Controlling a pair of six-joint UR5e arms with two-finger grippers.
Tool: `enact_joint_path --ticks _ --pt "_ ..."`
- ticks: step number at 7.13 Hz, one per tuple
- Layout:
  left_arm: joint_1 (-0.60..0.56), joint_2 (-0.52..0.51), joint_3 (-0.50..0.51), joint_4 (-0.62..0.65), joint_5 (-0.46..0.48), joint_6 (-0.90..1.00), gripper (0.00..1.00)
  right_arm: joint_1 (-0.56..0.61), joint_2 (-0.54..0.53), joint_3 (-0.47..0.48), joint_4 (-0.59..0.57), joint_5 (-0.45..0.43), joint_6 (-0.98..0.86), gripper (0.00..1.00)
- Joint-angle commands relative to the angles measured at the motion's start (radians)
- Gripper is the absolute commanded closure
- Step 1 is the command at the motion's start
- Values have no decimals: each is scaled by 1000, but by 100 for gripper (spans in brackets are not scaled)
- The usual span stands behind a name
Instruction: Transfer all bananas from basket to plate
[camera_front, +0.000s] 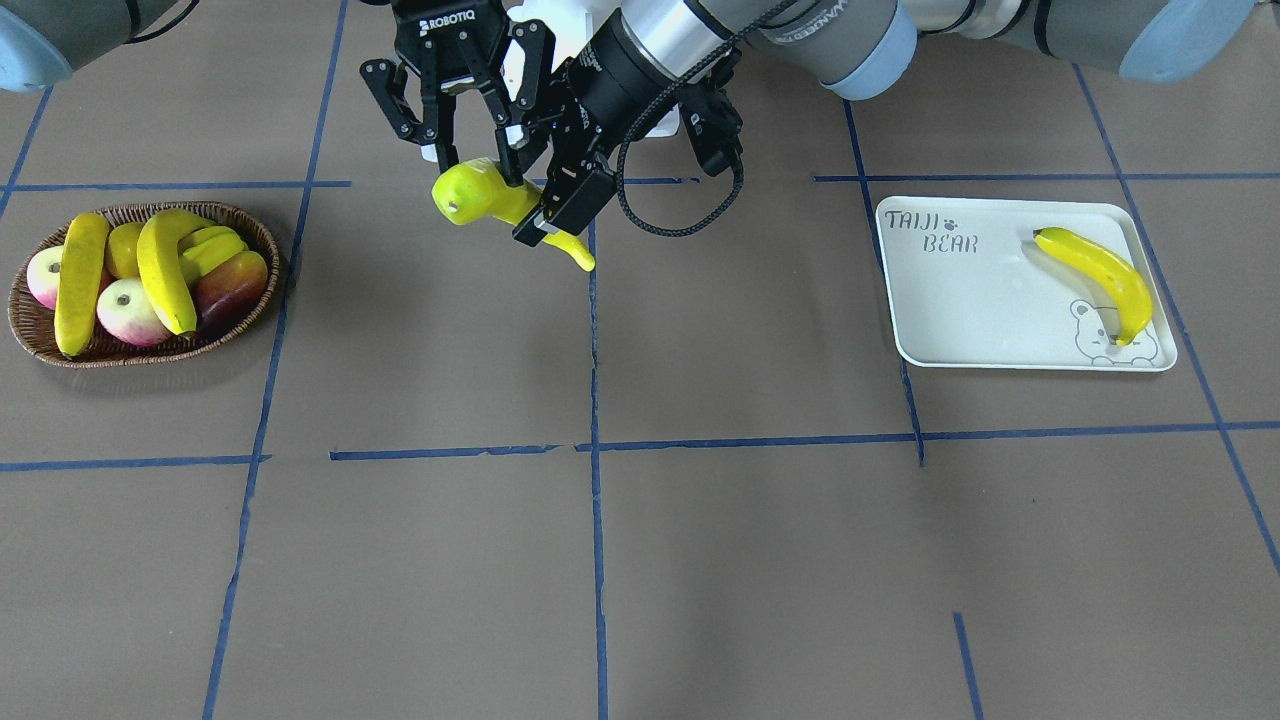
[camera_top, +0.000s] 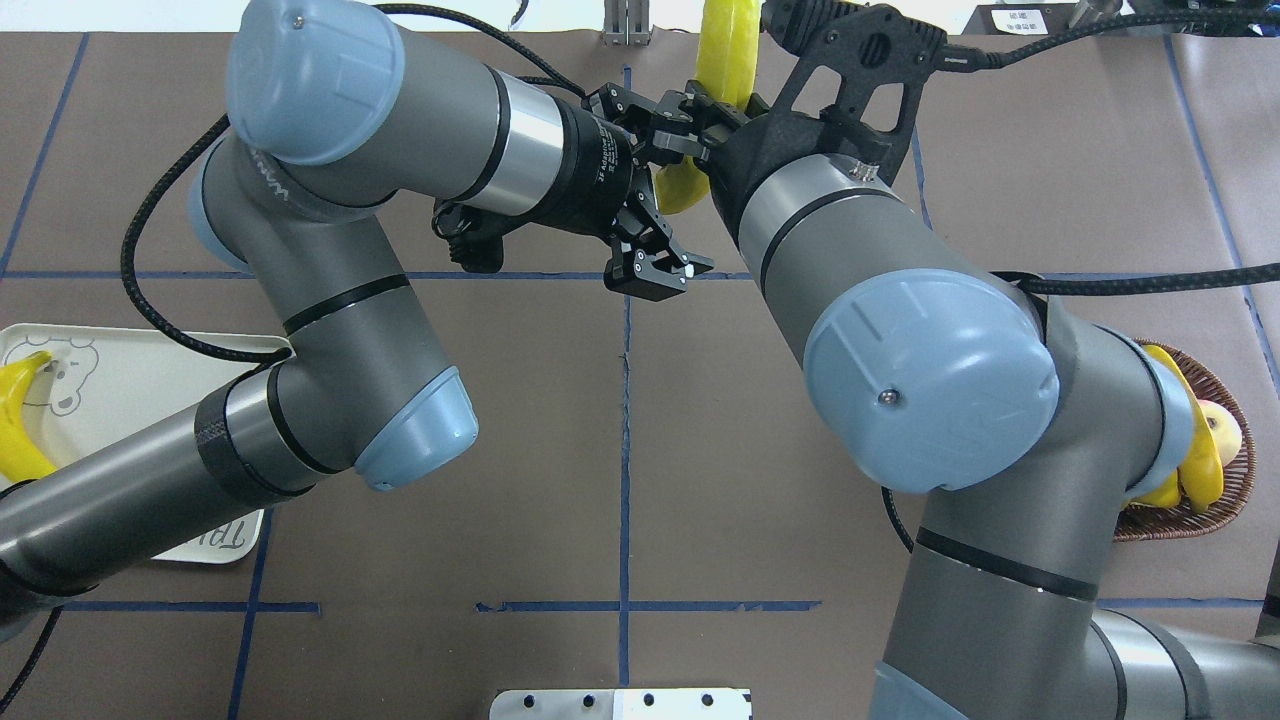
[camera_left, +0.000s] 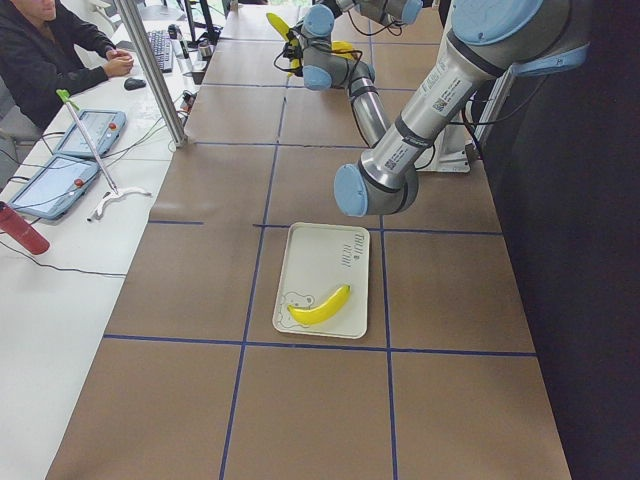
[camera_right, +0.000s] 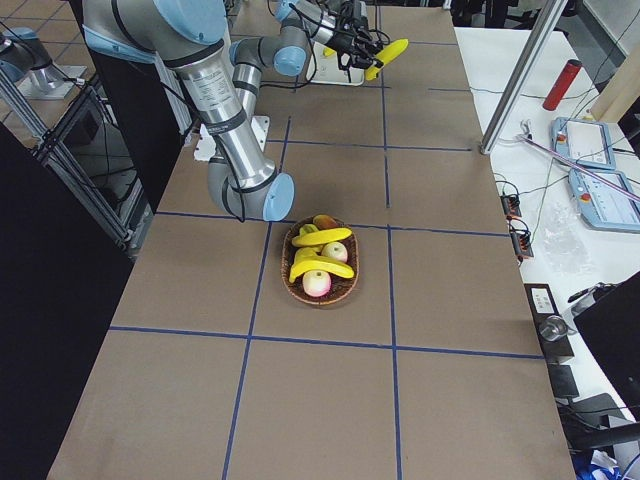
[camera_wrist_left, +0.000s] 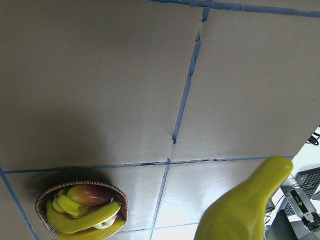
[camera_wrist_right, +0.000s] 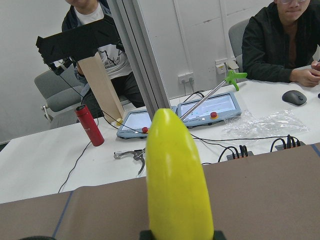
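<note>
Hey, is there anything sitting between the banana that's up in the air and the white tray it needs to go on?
Nothing visible. Between the lifted banana and the plate, the table shows only tape lines. A second banana already lies toward the plate's bear corner, and the rest of the plate is bare.

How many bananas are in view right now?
At least 5. A banana on the tray; a banana held mid-air by the right claw; at least three bananas in the basket; more may lie hidden underneath.
</note>
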Motion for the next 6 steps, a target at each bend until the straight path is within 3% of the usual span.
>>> enact_joint_path --ticks 1,2,3,6 --pt "-4 5 1 0 -1 -7 100 0 -1 4 0 0 0 96" --pt "-5 6 1 0 -1 -7 100 0 -1 7 1 0 12 31" --pt "-7 6 1 -9 -3 -9 100 0 -11 9 3 0 21 0" --pt "-10 9 1 -22 -3 -15 100 0 -14 17 1 11 5 0"
